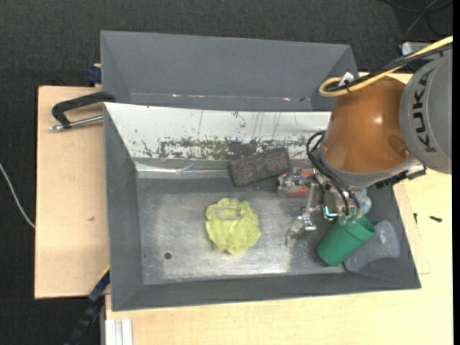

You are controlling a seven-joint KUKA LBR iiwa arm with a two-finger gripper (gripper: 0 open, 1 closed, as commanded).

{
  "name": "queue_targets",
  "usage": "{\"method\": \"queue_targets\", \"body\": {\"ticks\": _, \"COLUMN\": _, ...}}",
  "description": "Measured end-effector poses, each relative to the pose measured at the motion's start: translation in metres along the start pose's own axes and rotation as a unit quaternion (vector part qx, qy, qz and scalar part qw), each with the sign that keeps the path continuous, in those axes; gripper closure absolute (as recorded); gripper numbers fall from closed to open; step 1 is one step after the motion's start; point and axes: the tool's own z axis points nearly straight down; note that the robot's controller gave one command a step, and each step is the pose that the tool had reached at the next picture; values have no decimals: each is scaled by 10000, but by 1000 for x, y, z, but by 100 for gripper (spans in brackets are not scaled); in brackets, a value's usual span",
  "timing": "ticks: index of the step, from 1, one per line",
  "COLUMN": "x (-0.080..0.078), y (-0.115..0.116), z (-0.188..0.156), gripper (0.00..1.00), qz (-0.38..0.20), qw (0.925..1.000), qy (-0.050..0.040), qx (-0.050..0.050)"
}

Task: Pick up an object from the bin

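Note:
My gripper (303, 223) hangs low over the bin floor in the right half, under the orange wrist cover. A green plastic cup (343, 241) lies tipped on its side just right of it, close to or touching it. A crumpled yellow-green lump (232, 226) rests on the floor to the gripper's left, a clear gap away. Behind the gripper, a dark grey oblong block (259, 166) lies against the back wall. A small red and white thing (291, 183) sits beside the block, partly hidden by the gripper.
A pale translucent grey object (375, 250) lies in the front right corner beside the cup. The arm and its orange cover hide the bin's right back corner. Bare floor spreads across the left side and along the front.

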Motion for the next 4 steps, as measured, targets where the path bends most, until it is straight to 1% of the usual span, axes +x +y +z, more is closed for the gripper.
{"method": "queue_targets", "body": {"ticks": 1, "x": -2, "y": 0, "z": -4, "gripper": 100, "qz": -3, "qw": 10000, "qy": -42, "qx": 2}}
{"method": "queue_targets", "body": {"ticks": 2, "x": -2, "y": 0, "z": -4, "gripper": 0, "qz": -3, "qw": 10000, "qy": -42, "qx": 3}}
{"method": "queue_targets", "body": {"ticks": 3, "x": -2, "y": 0, "z": -4, "gripper": 0, "qz": -3, "qw": 10000, "qy": -42, "qx": 2}}
{"method": "queue_targets", "body": {"ticks": 4, "x": 3, "y": 66, "z": 93, "gripper": 100, "qz": -657, "qw": 9978, "qy": -51, "qx": 8}}
